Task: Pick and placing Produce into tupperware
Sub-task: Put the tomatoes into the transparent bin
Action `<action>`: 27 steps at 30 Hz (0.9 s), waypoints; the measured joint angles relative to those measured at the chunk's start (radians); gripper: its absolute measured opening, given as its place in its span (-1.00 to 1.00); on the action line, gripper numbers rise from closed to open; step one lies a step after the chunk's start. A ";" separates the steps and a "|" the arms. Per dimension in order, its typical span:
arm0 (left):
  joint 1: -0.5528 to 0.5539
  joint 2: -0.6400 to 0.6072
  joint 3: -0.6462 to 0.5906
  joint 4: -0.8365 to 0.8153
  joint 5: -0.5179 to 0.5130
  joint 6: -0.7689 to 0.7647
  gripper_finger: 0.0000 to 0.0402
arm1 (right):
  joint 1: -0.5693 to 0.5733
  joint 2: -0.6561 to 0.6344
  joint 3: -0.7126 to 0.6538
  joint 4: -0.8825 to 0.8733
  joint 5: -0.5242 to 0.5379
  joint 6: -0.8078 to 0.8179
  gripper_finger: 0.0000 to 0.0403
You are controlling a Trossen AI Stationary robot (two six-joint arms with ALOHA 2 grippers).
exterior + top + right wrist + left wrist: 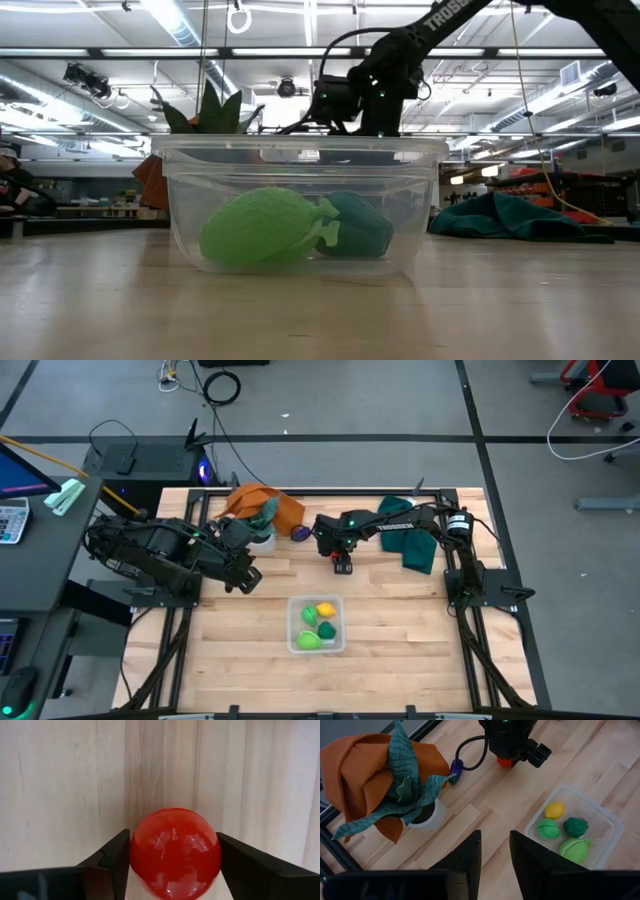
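The clear tupperware (293, 622) stands near the table's middle front and holds several produce pieces: a yellow one (554, 810), a green one (548, 828), a dark green one (576, 826) and a light green one (262, 228). A red produce piece (175, 852) lies on the wood behind the container, with my right gripper (343, 567) shut around it from above. A purple piece (456, 770) lies by the plant pot. My left gripper (495, 860) hovers over the table's left part, slightly open with nothing between its fingers. My right gripper pinches the red piece between its two fingers, one finger on each of its opposite round sides (134, 851). The fingers come steeply from above, pointing down. The red piece sits on the table top.
A small white pot with a green plant (262, 540) and an orange cloth (265, 505) stand at the far left of the table. A dark green cloth (415, 545) lies at the far right. Bare wood lies around the container.
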 joint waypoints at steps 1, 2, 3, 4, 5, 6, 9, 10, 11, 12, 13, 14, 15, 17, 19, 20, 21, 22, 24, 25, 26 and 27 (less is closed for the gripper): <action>0.000 0.000 0.000 0.000 0.000 0.000 -0.47 | 0.000 -0.001 0.000 -0.001 0.001 0.000 0.05; 0.000 0.000 0.000 0.000 0.000 0.000 -0.47 | 0.000 -0.006 0.000 0.000 0.002 0.000 0.06; 0.000 0.000 0.000 0.000 0.000 0.000 -0.47 | 0.000 -0.012 -0.001 -0.007 0.005 0.000 0.06; 0.000 0.000 0.000 -0.001 0.000 0.000 -0.47 | 0.000 -0.018 -0.001 -0.009 0.006 0.000 0.06; 0.000 0.000 0.000 0.000 0.000 0.001 -0.47 | 0.000 -0.027 -0.001 -0.006 0.006 0.000 0.05; 0.000 0.000 0.000 -0.001 0.000 0.001 -0.47 | 0.000 -0.032 -0.001 -0.015 0.008 0.001 0.05; 0.000 0.000 0.000 -0.001 0.000 0.001 -0.47 | 0.003 -0.052 -0.001 -0.032 0.010 0.003 0.04; 0.000 0.000 0.000 -0.001 0.000 0.001 -0.47 | 0.006 -0.064 -0.001 -0.035 0.011 0.003 0.04; 0.000 0.000 0.000 -0.001 0.000 0.001 -0.47 | 0.008 -0.079 -0.001 -0.039 0.011 0.003 0.04; 0.000 0.000 0.000 -0.001 0.000 0.002 -0.47 | 0.014 -0.092 0.000 -0.045 0.012 0.004 0.04; 0.000 0.000 0.000 -0.001 0.000 0.002 -0.47 | 0.019 -0.106 0.001 -0.046 0.011 0.005 0.05; 0.000 0.000 0.000 -0.001 0.000 0.002 -0.47 | 0.024 -0.119 0.001 -0.051 0.009 0.007 0.05; 0.000 0.000 0.000 -0.001 0.000 0.002 -0.47 | 0.032 -0.134 0.001 -0.055 0.009 0.009 0.04; 0.000 0.000 0.000 -0.001 0.000 0.002 -0.47 | 0.049 -0.170 0.001 -0.060 0.003 0.029 0.04; 0.000 0.000 0.000 -0.001 0.000 0.002 -0.47 | 0.070 -0.205 0.001 -0.060 -0.018 0.061 0.04; 0.000 0.000 0.000 -0.001 0.000 0.002 -0.47 | 0.082 -0.220 0.001 -0.062 -0.027 0.080 0.04; 0.000 0.000 0.000 -0.001 0.000 0.003 -0.47 | 0.095 -0.234 0.001 -0.063 -0.039 0.098 0.04; 0.000 0.000 0.000 -0.001 0.000 0.003 -0.47 | 0.110 -0.248 0.001 -0.065 -0.050 0.115 0.04; 0.000 0.000 0.000 -0.001 0.000 0.003 -0.47 | 0.141 -0.274 0.001 -0.067 -0.070 0.142 0.04; 0.000 0.000 0.000 -0.001 0.000 0.003 -0.47 | 0.161 -0.284 0.001 -0.069 -0.076 0.158 0.04; 0.000 0.000 0.000 0.000 0.000 0.002 -0.47 | 0.179 -0.294 0.001 -0.069 -0.082 0.170 0.04; 0.000 0.000 0.000 0.000 0.000 0.002 -0.47 | 0.198 -0.300 0.001 -0.070 -0.090 0.182 0.04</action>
